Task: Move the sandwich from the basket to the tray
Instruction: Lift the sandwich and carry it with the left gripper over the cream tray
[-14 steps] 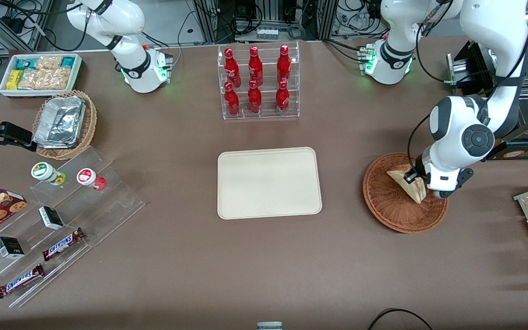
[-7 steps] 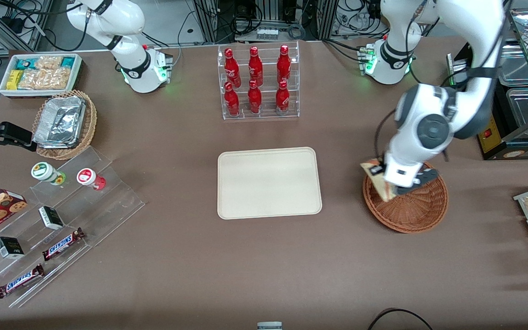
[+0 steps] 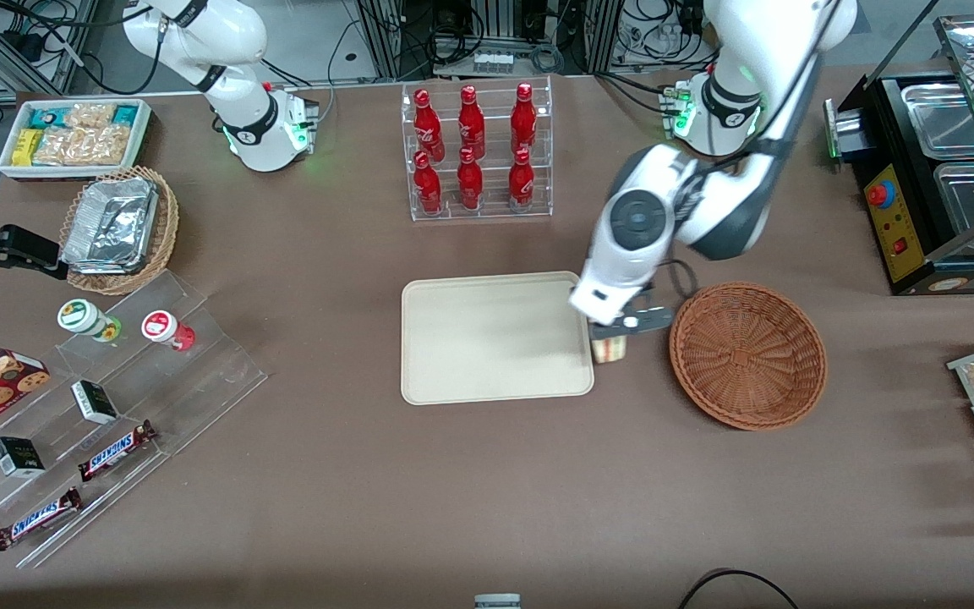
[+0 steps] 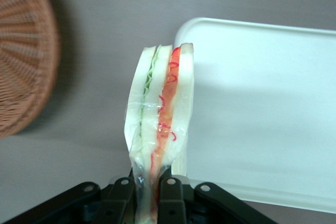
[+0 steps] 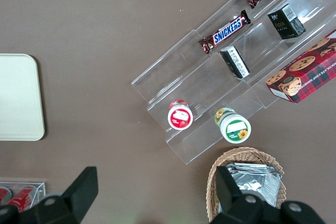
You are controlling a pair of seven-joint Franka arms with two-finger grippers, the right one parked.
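My left gripper is shut on the sandwich, a wrapped wedge of white bread with red and green filling. It hangs in the air between the reddish-brown wicker basket and the cream tray, just at the tray's edge nearest the basket. In the left wrist view the sandwich stands up from between the black fingers, with the gripper over the tray's rounded corner and the basket beside it. The basket holds nothing.
A clear rack of red bottles stands farther from the camera than the tray. A black machine with metal pans sits at the working arm's end. Snack shelves and a tan basket of foil trays lie toward the parked arm's end.
My gripper has lifted the sandwich out of the basket and carried it sideways to the tray's edge. The basket is left with nothing in it.
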